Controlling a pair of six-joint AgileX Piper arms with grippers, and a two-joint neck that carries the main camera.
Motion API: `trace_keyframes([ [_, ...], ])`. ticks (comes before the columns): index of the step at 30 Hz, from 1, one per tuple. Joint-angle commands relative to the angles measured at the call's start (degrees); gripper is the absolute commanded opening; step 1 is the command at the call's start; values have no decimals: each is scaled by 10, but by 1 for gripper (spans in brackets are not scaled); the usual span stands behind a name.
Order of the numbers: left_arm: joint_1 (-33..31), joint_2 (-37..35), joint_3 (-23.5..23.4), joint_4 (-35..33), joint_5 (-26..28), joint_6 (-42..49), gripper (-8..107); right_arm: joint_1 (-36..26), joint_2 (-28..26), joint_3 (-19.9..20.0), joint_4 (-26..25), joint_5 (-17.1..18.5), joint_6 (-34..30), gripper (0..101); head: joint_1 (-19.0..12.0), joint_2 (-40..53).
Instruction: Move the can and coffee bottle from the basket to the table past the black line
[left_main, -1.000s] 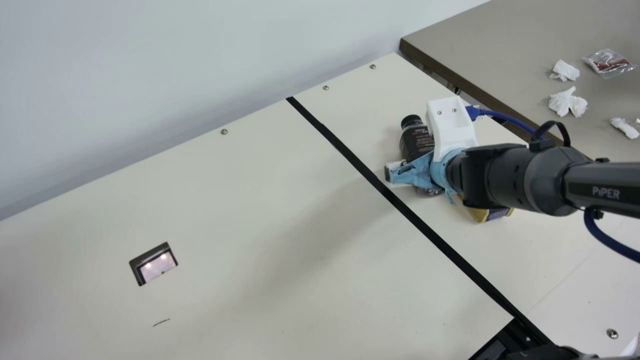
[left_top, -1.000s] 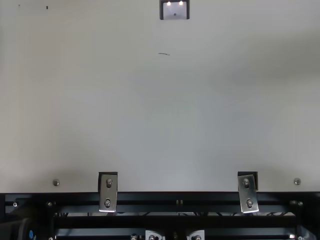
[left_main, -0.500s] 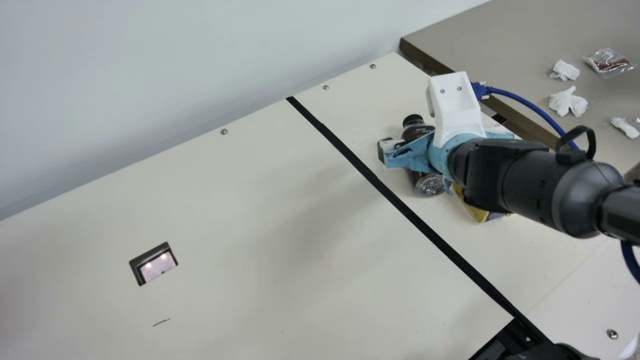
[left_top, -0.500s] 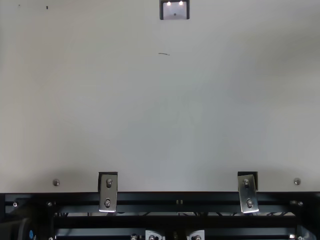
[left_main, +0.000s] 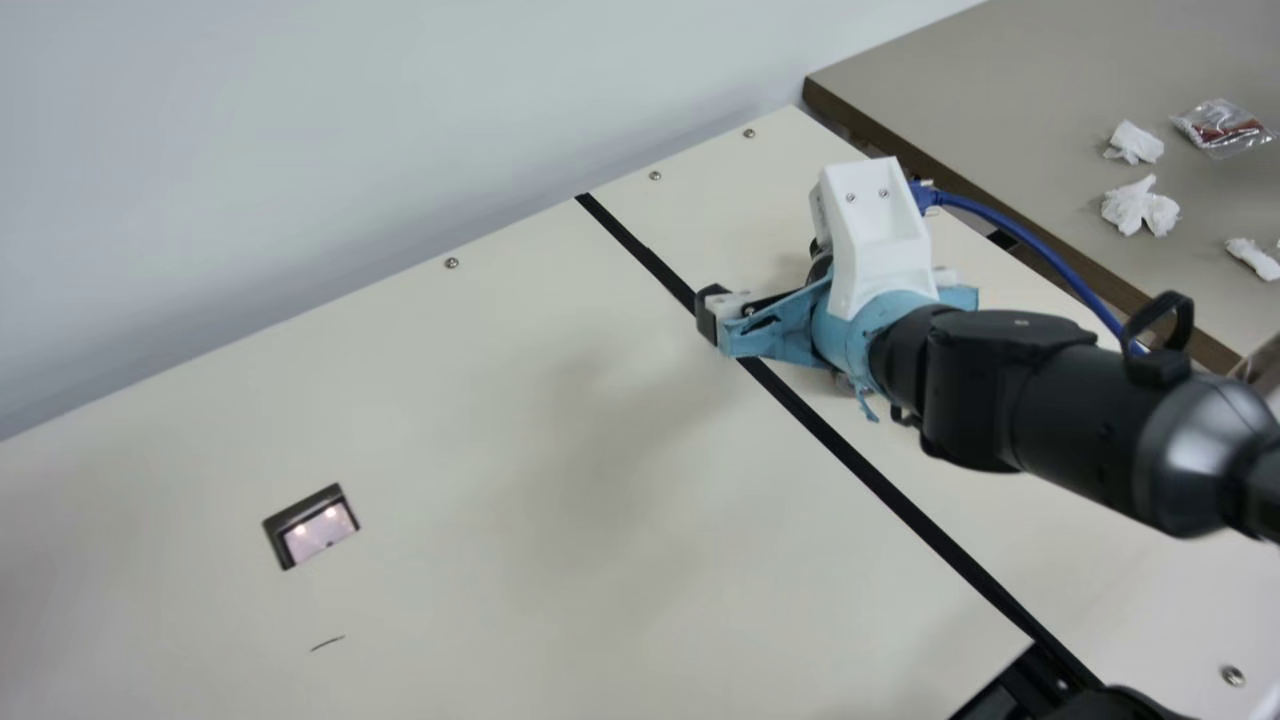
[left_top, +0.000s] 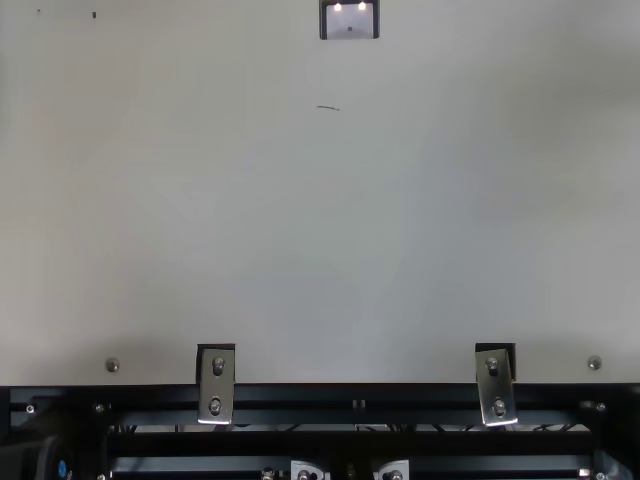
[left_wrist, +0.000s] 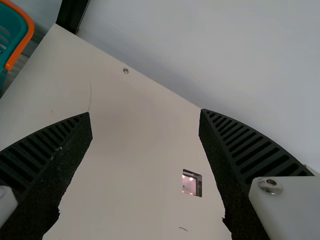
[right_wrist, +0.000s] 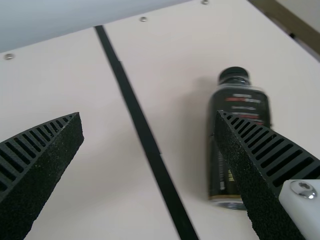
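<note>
A pale wall (left_main: 300, 150) rises along the far edge of the cream counter (left_main: 500, 450). Off its right edge sits a 2nd counter, the brown counter (left_main: 1000, 90). A black frame (left_top: 300, 397) runs along the near edge, and a black post (left_wrist: 72, 15) stands at the far left corner, with a teal thing with an orange rim (left_wrist: 12, 35) off the left edge. The black line (left_main: 850, 455) crosses from the far edge, near the far right corner, toward the near edge. The right pincer (left_main: 800, 325) is spread wide above it. The left pincer (left_wrist: 144, 112) is spread wide too, over the cream counter. The coffee bottle (right_wrist: 242, 102) lies between the black line and the right edge, cap toward the far edge, partly behind 1 finger of the right pincer in its wrist view. Smaller: a dark-rimmed opening (left_main: 312, 525) with 2 lights, 2 metal brackets (left_top: 216, 385) at the near edge, 3 crumpled white pieces (left_main: 1140, 205) and a clear packet (left_main: 1222, 128) on the brown counter, and a short dark mark (left_main: 327, 643).
</note>
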Motion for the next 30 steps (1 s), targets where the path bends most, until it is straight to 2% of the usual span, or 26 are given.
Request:
trace_keyframes([
  [1, 0, 0, 0, 0, 0, 0, 90, 23, -6, 2, 0, 7, 6, 101, -15, 24],
  [8, 0, 0, 0, 0, 0, 0, 90, 100, -26, 4, 0, 15, 21, 101, -39, 129],
  [12, 0, 0, 0, 0, 0, 0, 90, 148, -30, 1, 0, 9, 23, 101, -39, 129],
  [13, 0, 0, 0, 0, 0, 0, 90, 123, -31, 2, -1, 12, 25, 101, -39, 129],
  [16, 0, 0, 0, 0, 0, 0, 90, 148, -31, 2, -1, 13, 25, 101, -39, 129],
  [25, -2, -1, -2, 5, 0, -7, 90, 149, -31, 2, -1, 14, 25, 101, -39, 129],
  [26, -3, 2, -4, 7, -2, -7, 90, 156, -28, 4, -38, 10, 66, 101, -39, 129],
  [30, -21, 15, -24, 45, -35, -14, 90, 164, -14, -20, -58, 1, 89, 101, -39, 129],
])
